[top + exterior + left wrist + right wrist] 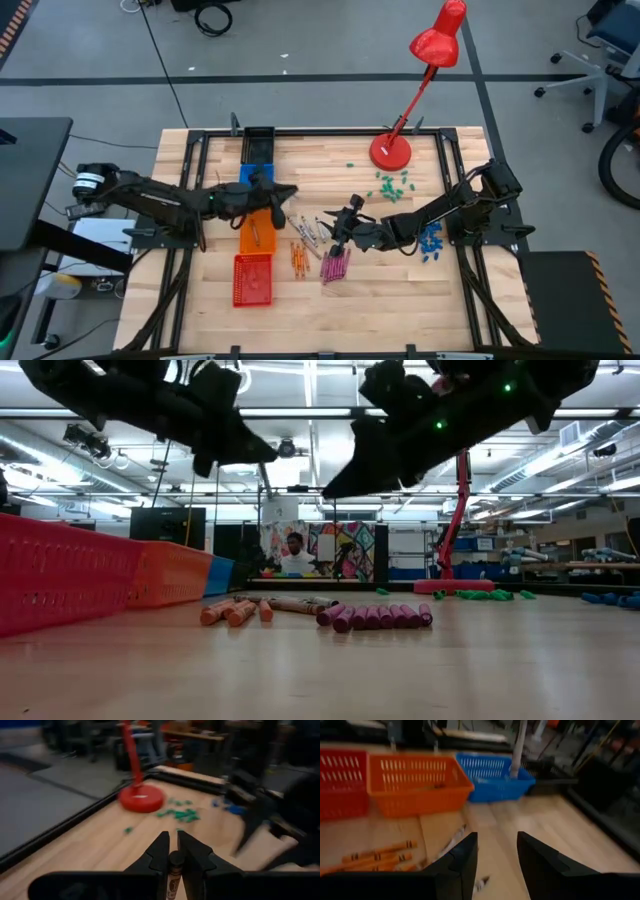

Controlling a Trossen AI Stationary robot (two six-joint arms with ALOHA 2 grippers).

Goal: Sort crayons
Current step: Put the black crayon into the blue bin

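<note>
Crayons lie on the table in three groups: grey ones [306, 230], orange ones [298, 258] and magenta ones [335, 264]. They also show in the low view, the orange [232, 611] left of the magenta [378, 616]. My left gripper [288, 193] is raised beside the blue basket [255, 173] and the orange basket [256, 229], shut on one crayon [173, 870]. My right gripper [340, 226] is open and empty, raised over the grey crayons [454, 840], right of the orange crayons [375, 856]. My left gripper pinches a single crayon between its two fingers [159, 855]. The crayon's dark end [175, 857] shows in the gap just behind the fingertips, and the crayon lies along the fingers. It is lifted clear of the table.
A black basket [258, 141], the blue, the orange and a red basket [252, 279] stand in a row at the left. A red desk lamp's base [390, 151] stands at the far right, with green bits [391, 185] near it and blue bits [432, 243] closer.
</note>
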